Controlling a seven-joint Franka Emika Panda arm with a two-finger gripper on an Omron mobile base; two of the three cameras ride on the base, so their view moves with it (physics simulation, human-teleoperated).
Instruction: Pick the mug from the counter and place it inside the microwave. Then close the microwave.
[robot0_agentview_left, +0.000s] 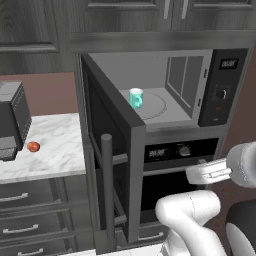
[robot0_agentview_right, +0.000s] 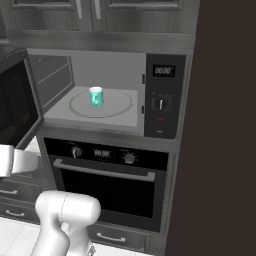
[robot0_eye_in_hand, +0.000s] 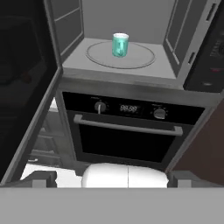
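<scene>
The mug (robot0_agentview_left: 136, 98) stands upright on the turntable (robot0_agentview_left: 159, 106) inside the microwave (robot0_agentview_right: 107, 90), at about the middle of the plate. Placing looks done; closing is the step in hand. The door (robot0_agentview_left: 111, 165) stands wide open. The end effector (robot0_eye_in_hand: 111, 180) hangs back, empty, fingers apart. Next, I judge, it must reach the door's outer face and push it shut.
</scene>
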